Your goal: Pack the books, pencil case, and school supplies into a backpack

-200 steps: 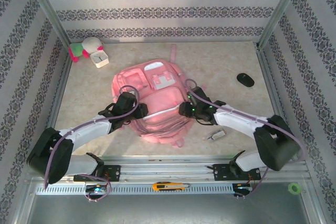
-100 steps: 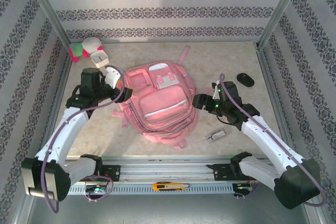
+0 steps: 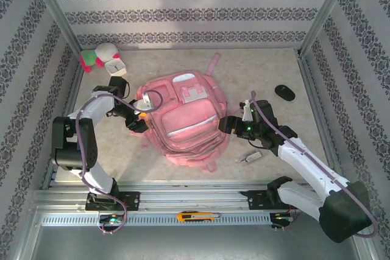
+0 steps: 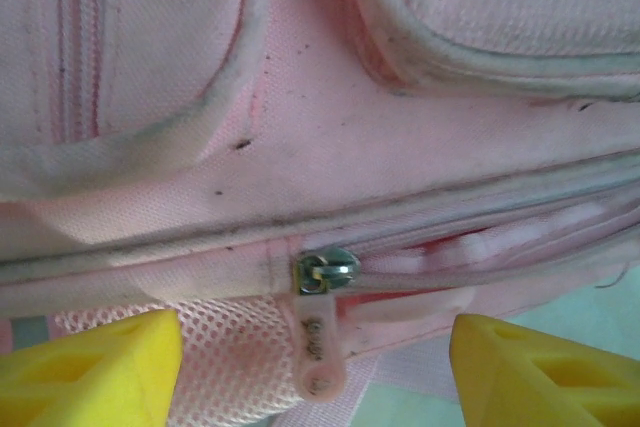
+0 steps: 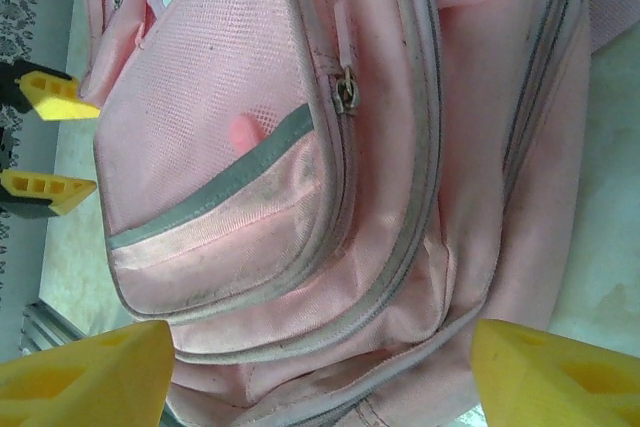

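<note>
Overhead, the pink backpack (image 3: 186, 117) lies flat in the middle of the tabletop (image 3: 262, 68), front pockets up, with its top loop toward the far wall. The left arm is folded back on itself. The left claw (image 3: 139, 112) sits against the backpack's left edge, and the right claw (image 3: 228, 125) sits at its right edge, level with the lower front pocket. From this height I cannot tell how far either claw is spread. A small silver-grey gadget (image 3: 250, 156) lies on the tabletop just beside the backpack's right side, toward the near edge. A black oval object (image 3: 284, 92) rests well apart near the right wall. A white square clock (image 3: 116, 67) and a soft toy (image 3: 97, 56) sit in the far left corner. A yellow utility knife (image 3: 195, 216) lies on the rail at the near edge.

At the left wrist, the two yellow fingertips (image 4: 90, 367) stand wide apart at the bottom corners. In the gap between them a pink zip pull (image 4: 318, 347) hangs from a metal slider (image 4: 325, 272) on the backpack's side zip, touching neither tip. Pale mesh shows just below the zip.

At the right wrist, that claw's yellow fingertips (image 5: 85, 377) are likewise spread wide, close to the backpack's lower edge. Beyond them is the mesh front pocket (image 5: 230, 67) with a grey band across it. The left claw's yellow tips show at the backpack's far side.
</note>
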